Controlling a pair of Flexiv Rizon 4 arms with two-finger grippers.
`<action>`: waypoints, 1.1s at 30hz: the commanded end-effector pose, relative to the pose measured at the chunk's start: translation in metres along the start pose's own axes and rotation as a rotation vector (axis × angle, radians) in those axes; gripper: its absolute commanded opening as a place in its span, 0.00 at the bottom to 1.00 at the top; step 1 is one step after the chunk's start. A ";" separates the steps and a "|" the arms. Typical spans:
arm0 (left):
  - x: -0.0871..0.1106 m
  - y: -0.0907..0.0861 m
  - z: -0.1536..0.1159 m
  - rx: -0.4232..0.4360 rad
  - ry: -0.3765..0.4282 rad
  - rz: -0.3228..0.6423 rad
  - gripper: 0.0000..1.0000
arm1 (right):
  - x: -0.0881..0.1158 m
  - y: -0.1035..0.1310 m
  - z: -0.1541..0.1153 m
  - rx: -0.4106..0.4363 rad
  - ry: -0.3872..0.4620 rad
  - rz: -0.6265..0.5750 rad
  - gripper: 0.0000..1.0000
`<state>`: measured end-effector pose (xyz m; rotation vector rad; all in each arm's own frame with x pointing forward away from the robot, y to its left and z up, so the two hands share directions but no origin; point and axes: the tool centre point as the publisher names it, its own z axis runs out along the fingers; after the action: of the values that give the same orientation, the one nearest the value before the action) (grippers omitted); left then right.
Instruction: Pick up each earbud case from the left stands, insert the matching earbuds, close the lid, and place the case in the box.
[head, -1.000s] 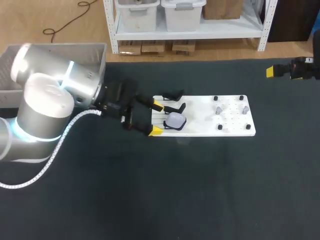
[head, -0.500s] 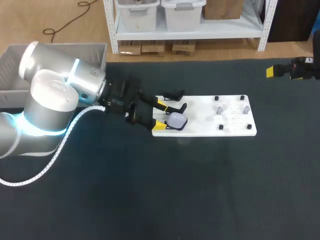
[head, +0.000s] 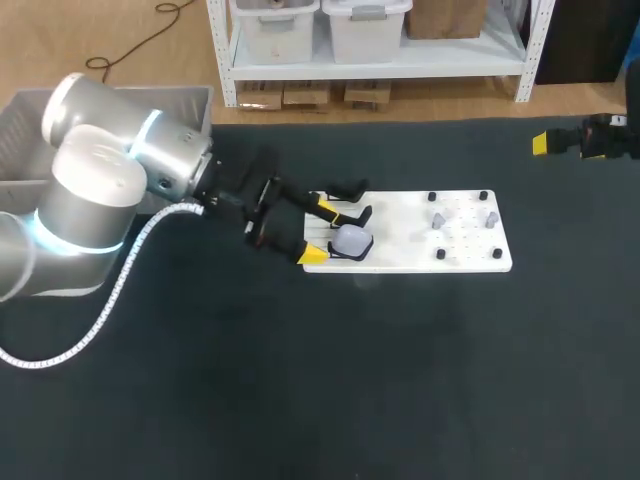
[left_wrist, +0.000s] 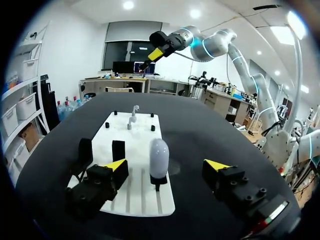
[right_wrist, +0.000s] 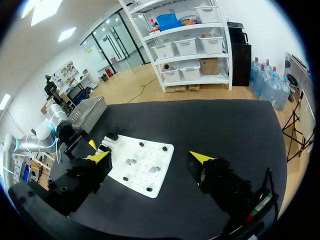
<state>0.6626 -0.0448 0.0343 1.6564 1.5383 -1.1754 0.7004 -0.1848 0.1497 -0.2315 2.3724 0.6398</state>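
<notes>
A white earbud case (head: 351, 240) stands on a black stand at the left end of the white board (head: 420, 258). My left gripper (head: 319, 232) is open just left of it, one yellow tip on each side. In the left wrist view the case (left_wrist: 159, 157) sits between the spread fingers of the left gripper (left_wrist: 166, 166), touching neither. Two small grey earbuds (head: 438, 218) rest on pegs at the board's right end. My right gripper (right_wrist: 151, 157) hangs open high over the table's far right corner (head: 560, 142), holding nothing.
Two empty black stands (head: 348, 188) are behind the case on the board. A grey box (head: 185, 100) sits at the table's back left, behind my left arm. Small black pegs (head: 483, 196) mark the board's right part.
My left gripper has edged right toward the case and turned a little; its fingers narrowed briefly and spread again. The right arm has not moved.
</notes>
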 end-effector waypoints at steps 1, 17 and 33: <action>0.004 -0.007 0.000 -0.028 0.003 0.001 0.98 | 0.000 0.000 0.000 -0.002 0.001 -0.001 1.00; 0.005 -0.001 0.009 -0.028 0.001 0.005 0.87 | 0.000 0.000 0.000 -0.002 0.001 -0.001 1.00; 0.006 0.006 0.017 -0.023 0.001 0.013 0.82 | 0.000 0.000 0.000 -0.002 0.001 -0.001 1.00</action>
<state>0.6627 -0.0557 0.0228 1.6474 1.5365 -1.1421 0.7004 -0.1848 0.1497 -0.2315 2.3723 0.6398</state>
